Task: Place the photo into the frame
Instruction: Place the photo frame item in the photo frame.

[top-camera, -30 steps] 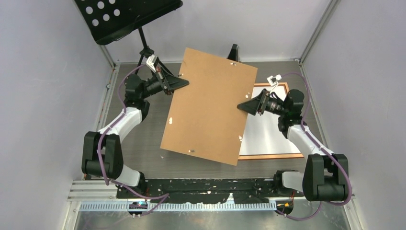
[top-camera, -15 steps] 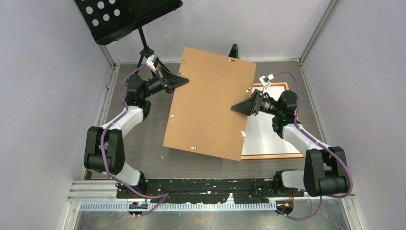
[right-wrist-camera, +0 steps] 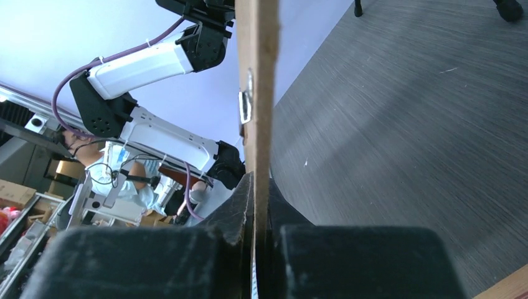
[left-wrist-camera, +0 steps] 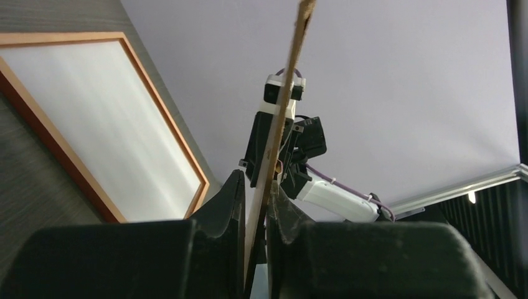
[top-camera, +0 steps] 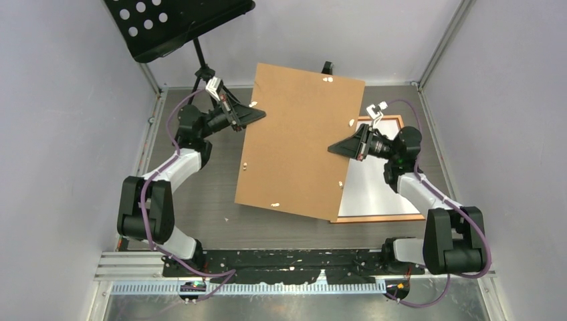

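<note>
The left gripper (top-camera: 261,115), upper left of centre in the overhead view, is pressed together on the left edge of a plain brown backing board (top-camera: 301,134); its wrist camera shows the thin board pinched edge-on between both fingers. The right gripper (top-camera: 332,148), right of centre, pinches the same board from the opposite side, its fingers closed tight on the edge beside a small metal clip. The board is held between the two arms above the dark grey tabletop (top-camera: 200,200), tilted a little clockwise, with pale clips dotted round its rim. Below it to the right lies the frame (top-camera: 374,218) — copper-orange and flat on the tabletop, its left part hidden under the board. Its inside shows plain white (top-camera: 371,190); whether that surface is the photo cannot be told. A black perforated music stand (top-camera: 174,20) fills the upper left corner.
</note>
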Robot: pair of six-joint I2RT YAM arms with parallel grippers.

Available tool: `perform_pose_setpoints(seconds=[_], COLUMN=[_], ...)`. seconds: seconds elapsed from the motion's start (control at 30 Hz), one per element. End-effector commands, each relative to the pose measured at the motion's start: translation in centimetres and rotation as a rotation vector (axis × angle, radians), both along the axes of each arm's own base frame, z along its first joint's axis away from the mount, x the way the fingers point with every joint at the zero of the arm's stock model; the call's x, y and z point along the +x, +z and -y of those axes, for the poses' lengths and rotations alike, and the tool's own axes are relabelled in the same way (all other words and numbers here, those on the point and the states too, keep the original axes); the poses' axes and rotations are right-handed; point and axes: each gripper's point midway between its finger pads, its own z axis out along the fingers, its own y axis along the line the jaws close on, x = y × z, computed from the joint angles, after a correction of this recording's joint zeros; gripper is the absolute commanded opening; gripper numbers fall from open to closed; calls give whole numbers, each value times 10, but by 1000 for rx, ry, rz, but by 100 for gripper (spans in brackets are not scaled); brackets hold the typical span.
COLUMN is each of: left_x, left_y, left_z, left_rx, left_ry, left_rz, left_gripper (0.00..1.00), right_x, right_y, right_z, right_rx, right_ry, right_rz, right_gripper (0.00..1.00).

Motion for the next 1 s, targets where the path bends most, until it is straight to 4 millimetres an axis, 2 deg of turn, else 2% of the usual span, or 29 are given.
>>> perform_pose_setpoints(seconds=[0.0, 0.2, 0.47, 0.7, 0.97], left_x=[-3, 0, 3, 5, 7], left_y=[4, -6, -21, -34, -51], left_z=[4, 7, 14, 16, 17], left_rx=[1, 30, 77, 117, 157], left_ry=[-5, -13, -24, -31, -32], left_rz=[-11, -28, -63, -98, -137], left_gripper=[17, 40, 60, 68, 70], right_x=[11, 16, 26, 38, 46], right_y=[20, 25, 23, -3, -24], right_z=[15, 34, 60, 83, 111], right_rx=[-14, -5, 4, -37, -30], right_ry=[-92, -161, -238, -271, -308], right_rz=[172, 151, 75, -62, -171], right_gripper=[5, 5, 5, 5, 5])
